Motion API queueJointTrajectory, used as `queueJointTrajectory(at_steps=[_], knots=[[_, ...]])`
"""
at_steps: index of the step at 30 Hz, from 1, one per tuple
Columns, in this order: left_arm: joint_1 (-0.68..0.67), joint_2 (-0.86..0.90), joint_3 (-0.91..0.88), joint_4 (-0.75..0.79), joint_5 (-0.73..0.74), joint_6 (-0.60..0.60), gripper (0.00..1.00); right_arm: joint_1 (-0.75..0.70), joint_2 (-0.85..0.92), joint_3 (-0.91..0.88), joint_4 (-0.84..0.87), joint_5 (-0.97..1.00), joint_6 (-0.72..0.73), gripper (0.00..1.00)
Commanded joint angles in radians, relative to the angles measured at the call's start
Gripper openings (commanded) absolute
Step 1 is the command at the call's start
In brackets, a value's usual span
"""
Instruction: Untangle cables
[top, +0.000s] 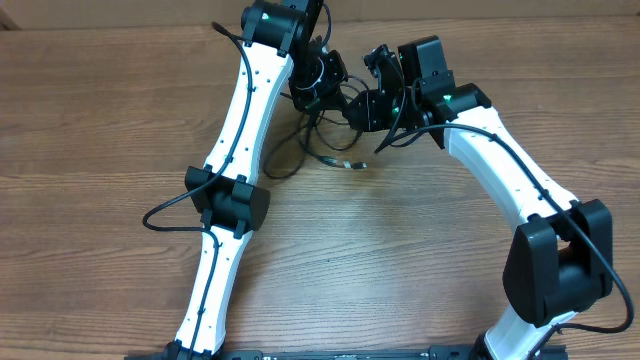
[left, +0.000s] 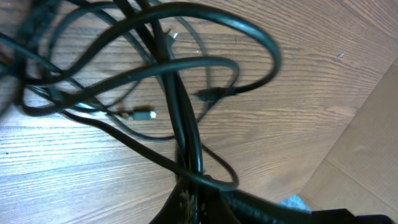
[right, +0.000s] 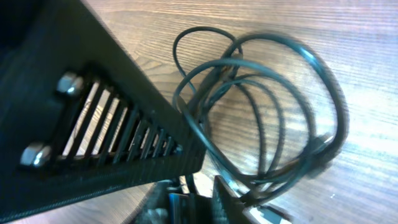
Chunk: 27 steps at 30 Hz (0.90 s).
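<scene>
A tangle of black cables (top: 322, 128) lies and hangs at the far middle of the wooden table (top: 400, 250). My left gripper (top: 322, 82) is shut on a bunch of strands, which run straight into its jaws (left: 189, 198) in the left wrist view. The loops (left: 180, 93) spread out beyond it. My right gripper (top: 373, 104) is close to the right of it and grips the other side of the tangle. In the right wrist view its jaws (right: 208, 186) hold strands, with several loops (right: 267, 124) hanging over the table.
A loose cable end with a silver plug (top: 352, 163) lies on the table just in front of the tangle; it also shows in the left wrist view (left: 144, 114). The two grippers are almost touching. The table's far edge (top: 500, 15) is near.
</scene>
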Motion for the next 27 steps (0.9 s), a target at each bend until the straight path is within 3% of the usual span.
queueJointTrajectory(at_steps=[1, 6, 14, 18, 27], knots=[[-0.003, -0.023, 0.012, -0.023, 0.077, -0.006, 0.04, -0.016, 0.002, -0.002, 0.013, 0.079, 0.003, 0.04], [0.01, -0.023, 0.012, -0.023, 0.266, -0.005, 0.04, -0.016, 0.002, -0.002, 0.009, 0.13, 0.043, 0.04], [0.075, -0.023, 0.012, -0.023, 0.446, 0.028, 0.04, -0.021, 0.002, -0.002, 0.004, 0.164, 0.11, 0.04], [0.09, -0.023, 0.012, -0.023, 0.425, 0.048, 0.04, -0.021, 0.005, -0.003, -0.012, 0.165, 0.114, 0.04], [0.089, -0.023, 0.012, -0.023, 0.13, 0.047, 0.04, -0.021, 0.108, -0.004, -0.021, 0.143, 0.191, 0.04]])
